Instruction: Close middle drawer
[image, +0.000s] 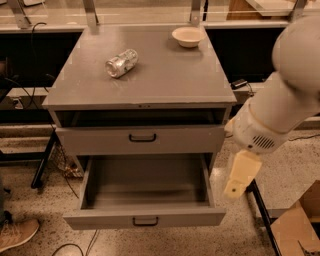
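Note:
The grey metal cabinet (150, 80) stands in the centre of the camera view. The middle drawer (145, 217) is pulled far out, and its deep grey tray is empty. Its flat front carries a small black handle (145, 220). Above it, the upper drawer (142, 140) stands slightly out, with a dark gap under the cabinet top. The lowest drawer is hidden beneath the open one. My gripper (239, 182) hangs from the white arm (285, 100) just right of the open drawer's right side wall, well above tray height, not touching it.
A crushed can (121, 62) lies on the cabinet top, and a pale bowl (188, 36) stands at its back right. A cardboard box (295, 225) is on the floor at the right. A shoe (17, 235) is at the lower left, and a black stand leg (42, 160) is left of the cabinet.

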